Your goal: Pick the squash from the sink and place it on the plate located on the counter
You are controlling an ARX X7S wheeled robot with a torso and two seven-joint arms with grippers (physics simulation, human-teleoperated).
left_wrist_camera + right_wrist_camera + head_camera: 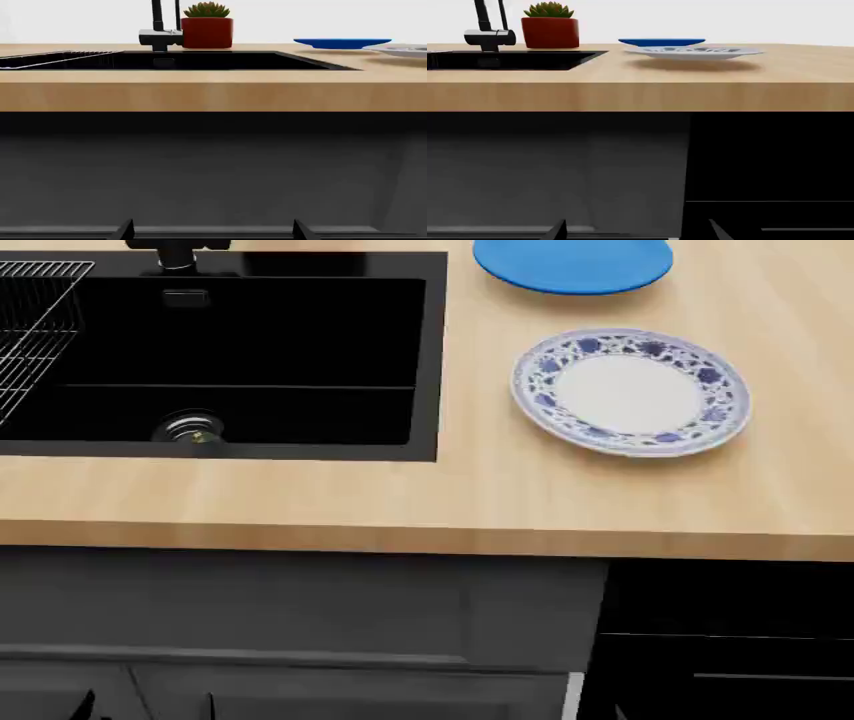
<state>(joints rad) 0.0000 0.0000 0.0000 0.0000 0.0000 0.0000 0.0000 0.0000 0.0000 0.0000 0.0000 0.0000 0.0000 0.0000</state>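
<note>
First, lift the left claw [212,234] and right claw [637,232], both spread wide and low before the cabinets [334,600], above the tabletop [267,500], then search the sink [267,340] for the squash, unseen in any view, avoiding the patterned plate [631,390].

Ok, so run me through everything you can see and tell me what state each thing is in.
Floral-rimmed plate: empty, flat on the counter.
Blue plate: empty.
Sink: visible part bare, drain open.
Squash: not seen in any view.
Faucet: no water running.
Wire rack: visible part empty.
Potted succulent: upright.
Left gripper: open, empty.
Right gripper: open, empty.
</note>
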